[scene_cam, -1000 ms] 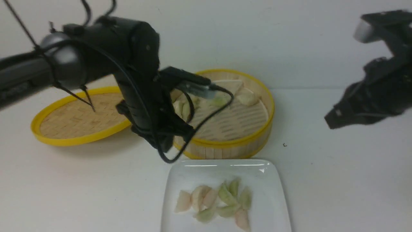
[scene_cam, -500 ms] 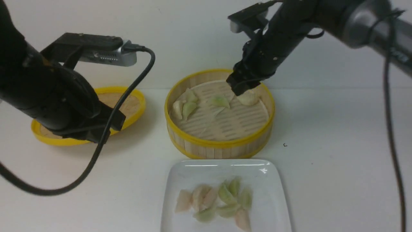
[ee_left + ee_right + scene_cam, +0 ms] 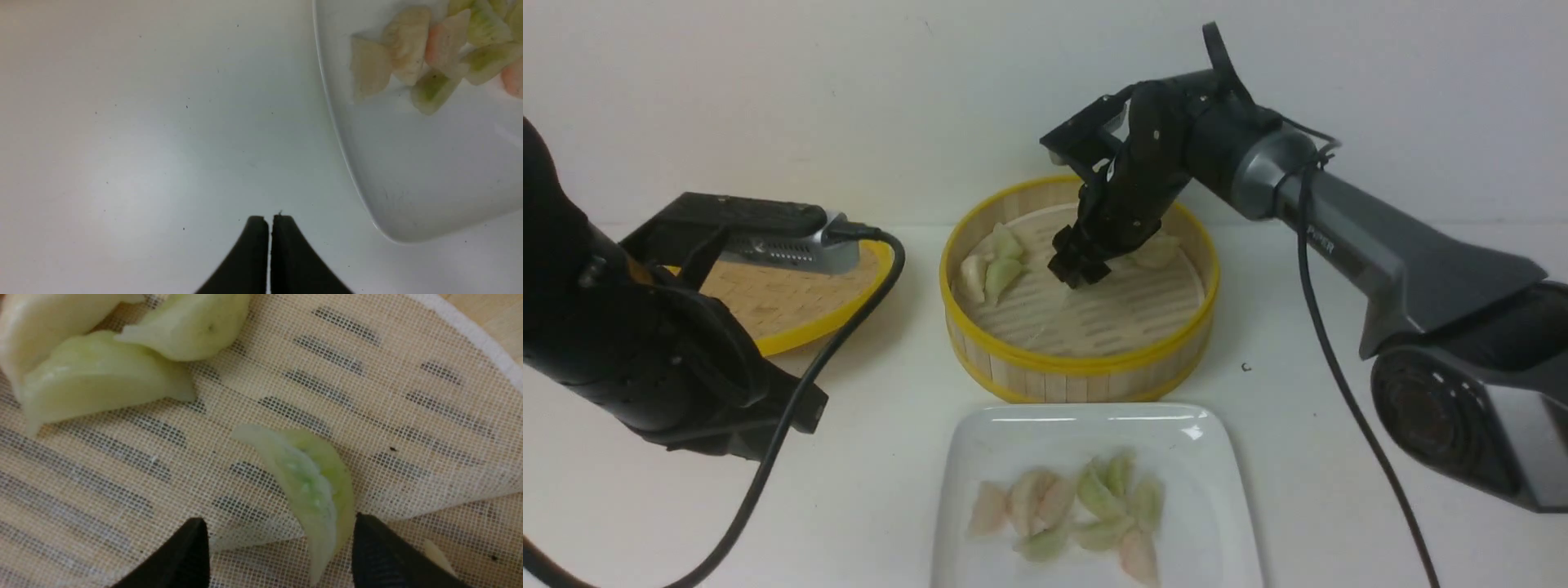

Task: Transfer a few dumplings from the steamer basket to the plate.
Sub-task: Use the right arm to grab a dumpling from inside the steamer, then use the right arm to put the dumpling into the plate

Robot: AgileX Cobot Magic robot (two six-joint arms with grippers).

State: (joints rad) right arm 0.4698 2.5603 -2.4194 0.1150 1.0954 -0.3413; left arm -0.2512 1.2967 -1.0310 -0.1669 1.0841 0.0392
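Note:
The steamer basket (image 3: 1086, 367) stands mid-table with a few dumplings (image 3: 992, 273) at its left wall and one (image 3: 1156, 251) at the right. My right gripper (image 3: 1078, 269) is open, down inside the basket. In the right wrist view its jaws straddle a pale green dumpling (image 3: 314, 486), which lies against one finger on the mesh liner (image 3: 367, 396). The white plate (image 3: 1225, 523) in front holds several dumplings (image 3: 1078, 506). My left gripper (image 3: 269, 220) is shut and empty over bare table beside the plate (image 3: 408, 196).
The flat yellow-rimmed woven lid (image 3: 776, 302) lies left of the basket, partly behind my left arm. My left arm's cable (image 3: 792, 416) hangs over the table at the front left. A wall runs behind the table.
My left arm has drawn back from the basket to the front left. My right arm has swung in from the right and lowered its gripper into the basket, onto the green dumpling.

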